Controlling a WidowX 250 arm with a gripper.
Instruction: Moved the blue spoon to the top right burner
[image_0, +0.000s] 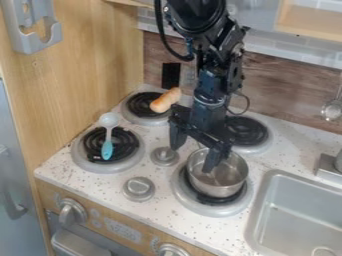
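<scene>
Woodgrain covers the stove front (157, 235), its pale markings too small to read. A round, shiny metal pot (220, 182) sits on the front right burner. The spoon (107, 149), blue-handled with a pale, rounded bowl, lies across the front left burner's (132, 146) black coil. The gripper (192, 160) hangs spread wide, one fingertip over the pot. Behind, a smooth tan roll (165, 100) rests at the back left burner (140, 104).

The pot (234, 178) is shiny metal, the countertop (97, 178) smooth and speckled, the side panel (83, 75) grained wood.
</scene>
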